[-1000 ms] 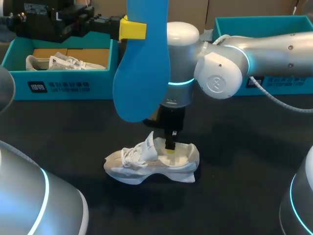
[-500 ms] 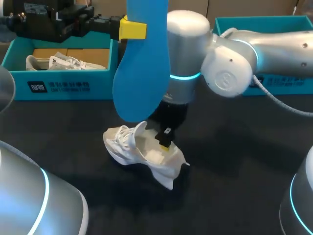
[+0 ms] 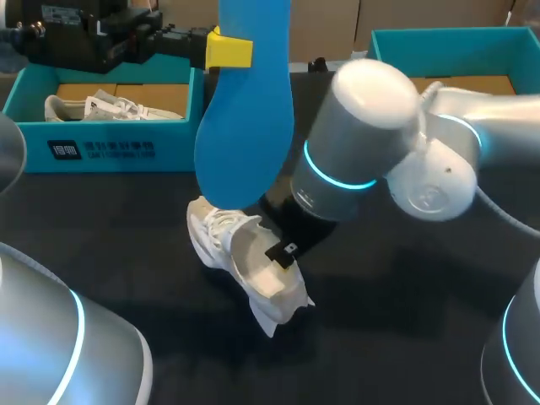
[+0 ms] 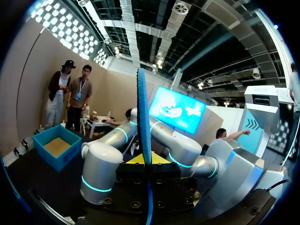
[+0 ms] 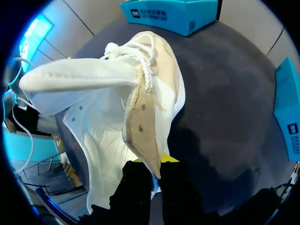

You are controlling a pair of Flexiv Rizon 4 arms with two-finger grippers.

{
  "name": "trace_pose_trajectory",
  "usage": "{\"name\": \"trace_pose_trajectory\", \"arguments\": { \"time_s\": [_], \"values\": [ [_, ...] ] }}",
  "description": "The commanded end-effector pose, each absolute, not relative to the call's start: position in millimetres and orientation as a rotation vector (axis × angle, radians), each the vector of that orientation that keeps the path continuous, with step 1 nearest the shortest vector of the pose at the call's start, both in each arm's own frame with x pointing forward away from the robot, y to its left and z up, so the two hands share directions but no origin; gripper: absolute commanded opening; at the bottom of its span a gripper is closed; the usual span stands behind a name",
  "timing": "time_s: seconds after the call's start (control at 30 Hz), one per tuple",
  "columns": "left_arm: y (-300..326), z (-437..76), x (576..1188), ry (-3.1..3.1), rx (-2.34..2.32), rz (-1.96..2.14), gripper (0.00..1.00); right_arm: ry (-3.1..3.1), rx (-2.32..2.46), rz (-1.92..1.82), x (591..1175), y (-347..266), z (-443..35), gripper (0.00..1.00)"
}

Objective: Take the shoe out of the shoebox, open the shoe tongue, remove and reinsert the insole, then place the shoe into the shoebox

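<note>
- The left shoebox [image 3: 101,148] already holds 1 other shoe [image 3: 110,107], so the return could be crowded.
- My left gripper [image 3: 228,51] pinches the blue insole [image 3: 245,118] upright above the shoe [image 3: 240,257]. The insole may flex and miss the opening.
- My right gripper [image 3: 283,253] clamps the tilted shoe's collar, and that thin hold could slip.

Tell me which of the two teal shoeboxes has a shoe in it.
The left shoebox, at the table's far left: a white shoe lies inside it. The right shoebox, partly hidden by the right arm, shows none in its visible part.
</note>
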State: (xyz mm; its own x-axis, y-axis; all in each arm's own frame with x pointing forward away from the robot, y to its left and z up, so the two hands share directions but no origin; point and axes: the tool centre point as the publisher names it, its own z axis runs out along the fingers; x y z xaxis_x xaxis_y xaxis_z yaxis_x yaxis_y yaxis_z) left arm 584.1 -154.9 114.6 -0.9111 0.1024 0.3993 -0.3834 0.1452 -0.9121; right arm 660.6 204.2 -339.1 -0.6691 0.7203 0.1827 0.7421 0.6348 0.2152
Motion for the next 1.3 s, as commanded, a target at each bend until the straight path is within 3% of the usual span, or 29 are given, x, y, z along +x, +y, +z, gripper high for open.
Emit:
{"name": "trace_pose_trajectory", "arguments": {
  "time_s": [0.03,0.4,1.3],
  "values": [
    [-156,115,586,-2.064,0.267,1.815,0.00,-2.687,-1.401,-0.627,662,190,-339,0.00],
    [-156,115,586,-2.064,0.267,1.815,0.00,-2.321,-2.020,-0.709,662,170,-353,0.00],
    [-156,115,586,-2.064,0.267,1.815,0.00,-2.131,-2.106,-0.571,695,166,-396,0.00]
  ]
}}
